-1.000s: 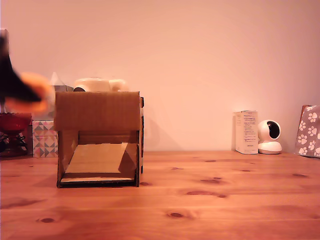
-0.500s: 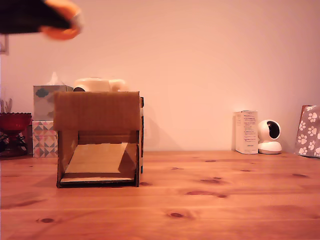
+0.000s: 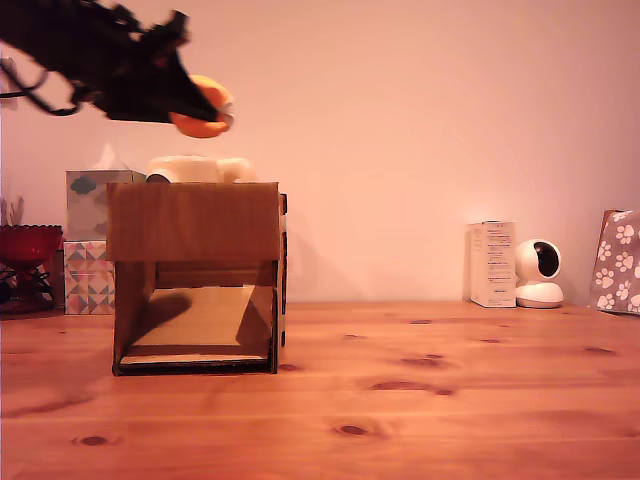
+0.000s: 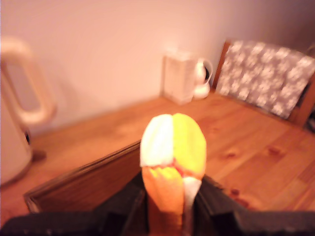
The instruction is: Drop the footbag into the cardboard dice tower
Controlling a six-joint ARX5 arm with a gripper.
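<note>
1. One dark gripper (image 3: 195, 100) hangs in the air at the upper left of the exterior view, above the top of the cardboard dice tower (image 3: 195, 275), its arm reaching in from that view's left edge.
2. Its claw is clenched on the footbag (image 3: 203, 108); in the wrist view the two dark fingers (image 4: 123, 206) press against the lower sides of the ball, and the white, yellow and orange panels bulge out beyond them (image 4: 172, 162).
3. The footbag is clear of the tower, held over its top towards the exterior view's right side, with open space between ball and cardboard.
4. The tower stands on the wooden table (image 3: 420, 400), its front opening facing the exterior camera and showing a sloped cardboard ramp inside; the wrist view catches its upper edge (image 4: 83, 182) just below the ball.
5. Behind the tower, a cream kettle (image 3: 200, 168) shows above its top edge, and its handle appears blurred in the wrist view (image 4: 29, 83).
6. Two stacked tissue boxes (image 3: 92, 240) sit just beside the tower on the exterior view's left, with a red bowl (image 3: 28, 242) further left.
7. Well apart, towards the exterior view's right, stand a white carton (image 3: 493, 264), a small white camera (image 3: 540, 274) and a grey paw-print cloth (image 3: 618, 262).
</note>
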